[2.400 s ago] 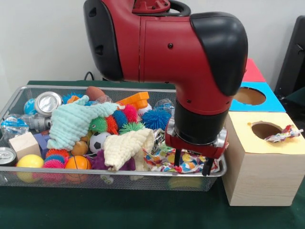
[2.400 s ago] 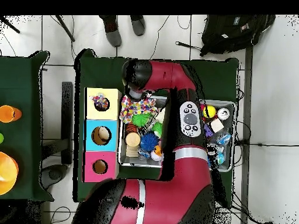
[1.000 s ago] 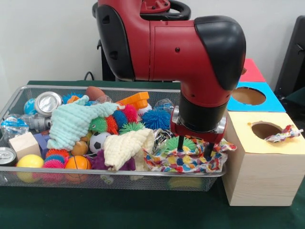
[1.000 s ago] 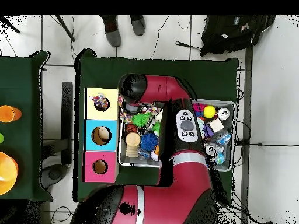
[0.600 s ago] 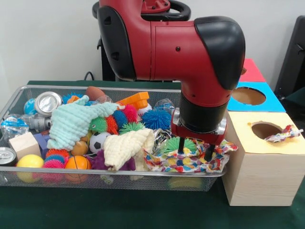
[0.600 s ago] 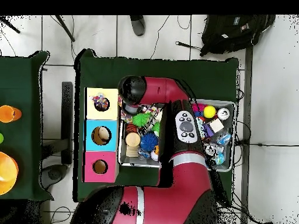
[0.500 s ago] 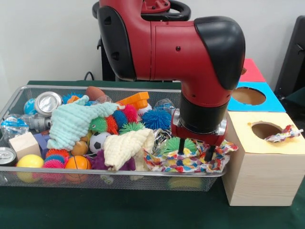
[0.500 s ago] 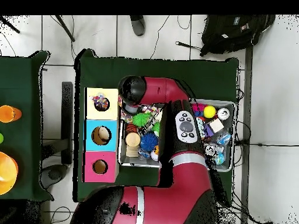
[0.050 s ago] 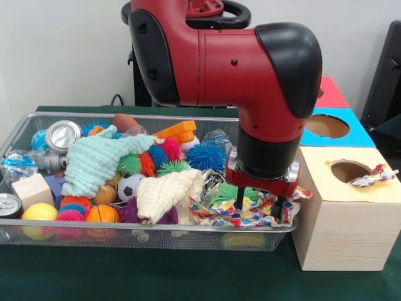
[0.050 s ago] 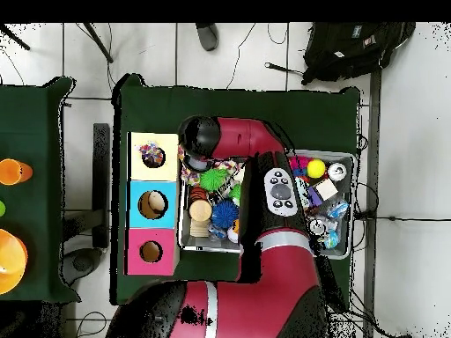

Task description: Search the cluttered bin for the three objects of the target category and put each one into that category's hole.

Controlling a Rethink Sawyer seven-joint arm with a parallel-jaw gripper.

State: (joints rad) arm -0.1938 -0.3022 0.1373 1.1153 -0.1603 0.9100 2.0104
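Background: a plain pale wall (image 9: 62, 56) rises behind a table covered in dark green cloth (image 9: 188, 276), with a dark chair back (image 9: 385, 75) at the right edge of the front view. From overhead, the floor (image 10: 410, 176) is pale tile with dark joints, crossed by thin black cables (image 10: 291, 69). A black backpack (image 10: 352, 44) lies beyond the table's far right corner, a person's shoe (image 10: 208, 35) shows at the top, and a second green-covered table (image 10: 35, 114) stands to the left.
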